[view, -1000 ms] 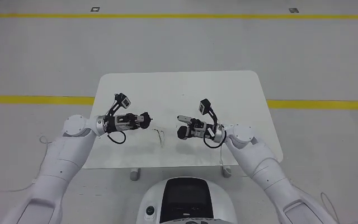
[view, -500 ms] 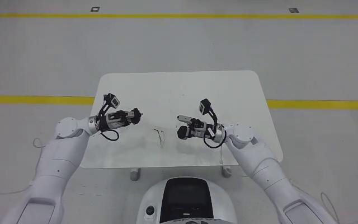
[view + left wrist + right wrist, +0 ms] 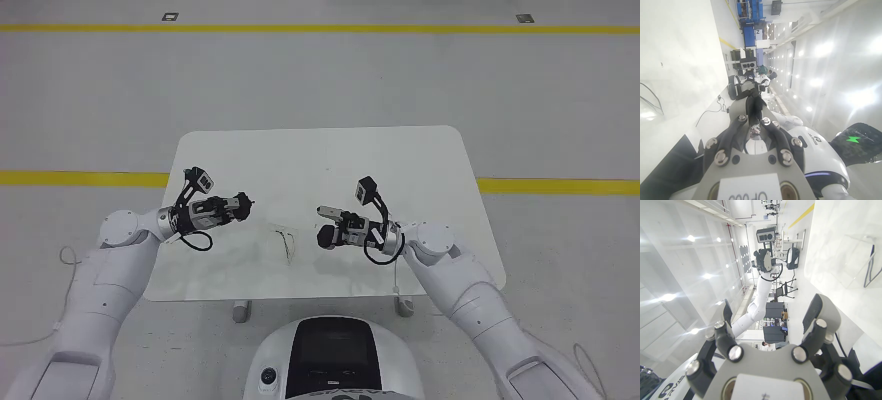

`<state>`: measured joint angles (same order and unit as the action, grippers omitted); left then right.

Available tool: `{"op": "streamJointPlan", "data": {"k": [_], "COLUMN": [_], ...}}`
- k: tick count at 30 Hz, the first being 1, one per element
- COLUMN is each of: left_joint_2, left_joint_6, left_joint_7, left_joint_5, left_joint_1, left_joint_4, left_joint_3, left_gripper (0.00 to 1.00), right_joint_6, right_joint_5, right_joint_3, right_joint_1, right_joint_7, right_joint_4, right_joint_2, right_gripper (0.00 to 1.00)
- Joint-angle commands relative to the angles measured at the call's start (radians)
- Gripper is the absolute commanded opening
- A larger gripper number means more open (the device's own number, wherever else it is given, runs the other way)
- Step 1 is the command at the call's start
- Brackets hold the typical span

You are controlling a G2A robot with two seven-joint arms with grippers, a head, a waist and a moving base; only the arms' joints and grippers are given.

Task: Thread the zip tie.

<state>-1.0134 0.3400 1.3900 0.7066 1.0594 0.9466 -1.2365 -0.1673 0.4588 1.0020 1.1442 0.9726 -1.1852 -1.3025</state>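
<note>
A thin dark zip tie point(image 3: 285, 242) lies loose on the white table point(image 3: 320, 160) near its front edge, between the two arms. My left gripper point(image 3: 245, 203) hovers to the left of it, apart from it, fingers shut with nothing visible between them point(image 3: 753, 106). The left wrist view catches the zip tie point(image 3: 656, 100) as a thin line on the tabletop. My right gripper point(image 3: 322, 225) hangs just right of the tie, open and empty point(image 3: 770, 309), not touching it. Both grippers point toward each other across the tie.
The table's front edge point(image 3: 300, 297) runs close below the zip tie. Bare tabletop stretches behind both grippers toward the far edge. A yellow floor line point(image 3: 560, 186) passes on either side of the table.
The left arm drew back to the left, away from the zip tie, then held still. The right arm and the zip tie have not moved.
</note>
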Motion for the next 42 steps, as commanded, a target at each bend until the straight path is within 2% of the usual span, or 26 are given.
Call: {"op": "streamJointPlan", "data": {"k": [1,10,13,16,18,20,23,25,33,34,37,38,42], "left_joint_2": [0.0,0.0,0.0,0.0,0.0,0.0,0.0,0.0,0.0,-0.001,0.002,0.005,0.023], "left_joint_6": [0.0,0.0,0.0,0.0,0.0,0.0,0.0,0.0,-0.002,-0.007,-0.01,-0.013,-0.019], "left_joint_7": [0.0,0.0,0.0,0.0,0.0,0.0,0.0,0.0,-0.007,-0.02,0.0,0.0,0.0], "left_joint_5": [0.0,0.0,0.0,0.0,0.0,0.0,0.0,0.0,0.001,0.012,0.031,0.039,0.074], "left_joint_1": [0.0,0.0,0.0,0.0,0.0,0.0,0.0,0.0,0.001,0.008,0.024,0.033,0.058], "left_joint_4": [0.0,0.0,0.0,0.0,0.0,0.0,0.0,0.0,0.002,0.015,0.044,0.065,0.099], "left_joint_3": [0.0,0.0,0.0,0.0,0.0,0.0,0.0,0.0,0.0,0.001,0.0,0.006,0.001], "left_gripper": [0.0,0.0,0.0,0.0,0.0,0.0,0.0,0.0,0.0,0.0,0.0,0.0,0.0], "right_joint_6": [0.0,0.01,0.108,0.232,0.316,0.373,0.483,0.463,0.463,0.463,0.463,0.463,0.463], "right_joint_5": [0.0,-0.023,-0.105,-0.184,-0.213,-0.251,-0.35,-0.333,-0.333,-0.333,-0.333,-0.333,-0.333], "right_joint_3": [0.0,-0.006,-0.041,-0.115,-0.177,-0.235,-0.325,-0.332,-0.332,-0.332,-0.332,-0.332,-0.332], "right_joint_1": [0.0,-0.003,-0.047,-0.123,-0.183,-0.235,-0.312,-0.322,-0.322,-0.322,-0.322,-0.322,-0.322], "right_joint_7": [0.0,-0.011,-0.017,-0.025,-0.031,-0.033,-0.079,-0.078,-0.078,-0.078,-0.078,-0.078,-0.078], "right_joint_4": [0.0,-0.018,-0.047,-0.04,-0.012,0.022,0.082,0.091,0.091,0.091,0.091,0.091,0.091], "right_joint_2": [0.0,0.0,-0.002,-0.018,-0.038,-0.057,-0.089,-0.098,-0.098,-0.098,-0.098,-0.098,-0.098], "right_gripper": [1.0,1.0,1.0,1.0,1.0,1.0,1.0,1.0,1.0,1.0,1.0,1.0,1.0]}}
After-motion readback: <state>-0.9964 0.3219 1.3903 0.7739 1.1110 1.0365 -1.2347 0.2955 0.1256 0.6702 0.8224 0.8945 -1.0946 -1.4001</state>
